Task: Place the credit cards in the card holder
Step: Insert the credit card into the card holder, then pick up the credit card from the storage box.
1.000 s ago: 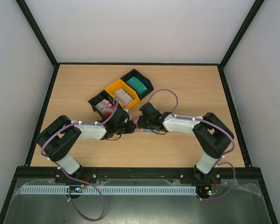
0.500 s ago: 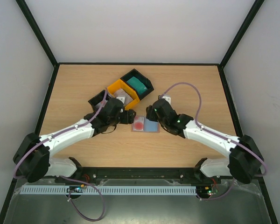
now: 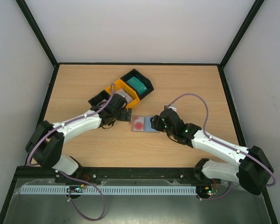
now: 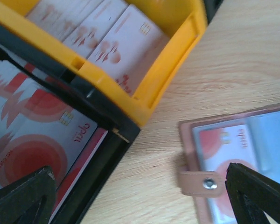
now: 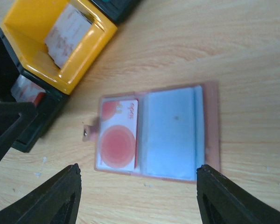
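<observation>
Card holder (image 5: pixel 170 135) lies open, one red-and-white card (image 5: pixel 117 135) in its tab-side pocket; stacks (image 4: pixel 37 140) wait in trays (image 4: pixel 177 60) beside it. Left claw (image 4: pixel 140 200) and right claw (image 5: pixel 140 200) spread, empty.

card holder (image 5: pixel 211 126) pinkish-brown, pockets pale blue; card (image 5: pixel 116 137) white, red circle printed; yellow tray (image 5: pixel 91 44), black tray (image 4: pixel 91 95); table (image 5: pixel 224 46) pale woodgrain

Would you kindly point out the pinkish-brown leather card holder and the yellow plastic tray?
Pinkish-brown leather card holder (image 5: pixel 211 128): right wrist view, right border.
Yellow plastic tray (image 5: pixel 86 53): right wrist view, wall facing holder.
</observation>
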